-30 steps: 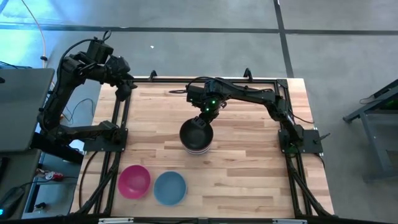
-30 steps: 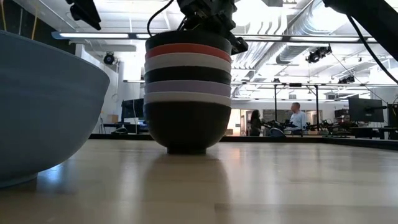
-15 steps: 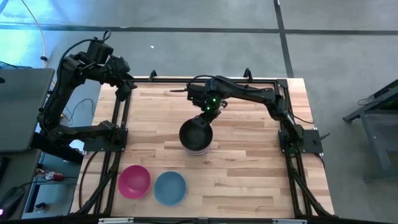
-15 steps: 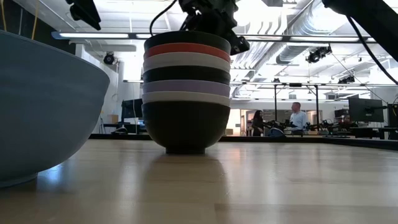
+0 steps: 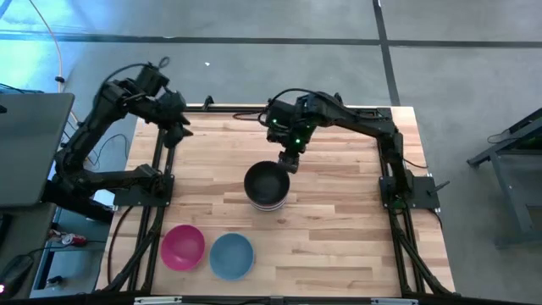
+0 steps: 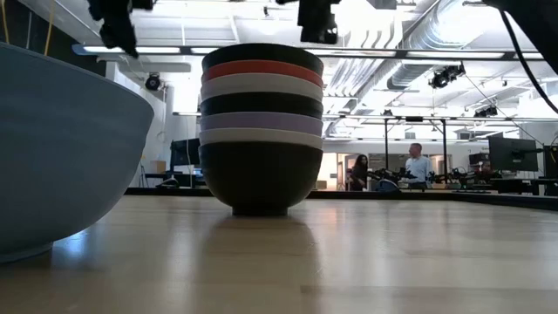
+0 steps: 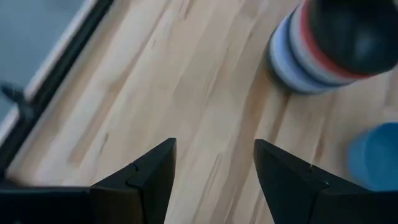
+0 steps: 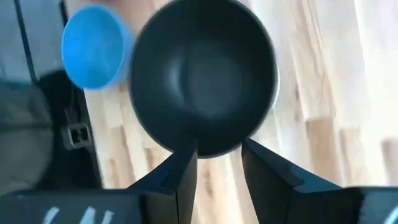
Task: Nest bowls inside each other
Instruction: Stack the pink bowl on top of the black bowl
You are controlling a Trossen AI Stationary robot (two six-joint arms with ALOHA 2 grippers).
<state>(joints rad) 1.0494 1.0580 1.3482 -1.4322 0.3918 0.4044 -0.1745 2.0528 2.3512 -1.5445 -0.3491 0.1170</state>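
Two bowls lie loose at the surface's (image 5: pixel 339 212) near edge: magenta bowl (image 5: pixel 183 246) and blue bowl (image 5: pixel 231 255), toward the left gripper (image 5: pixel 179 127), open and empty. The right gripper (image 5: pixel 288 161), open, empty, hangs above the stack (image 5: pixel 268 185).

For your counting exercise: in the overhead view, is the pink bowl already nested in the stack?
No, the pink bowl sits alone beside the light blue bowl, apart from the stack.
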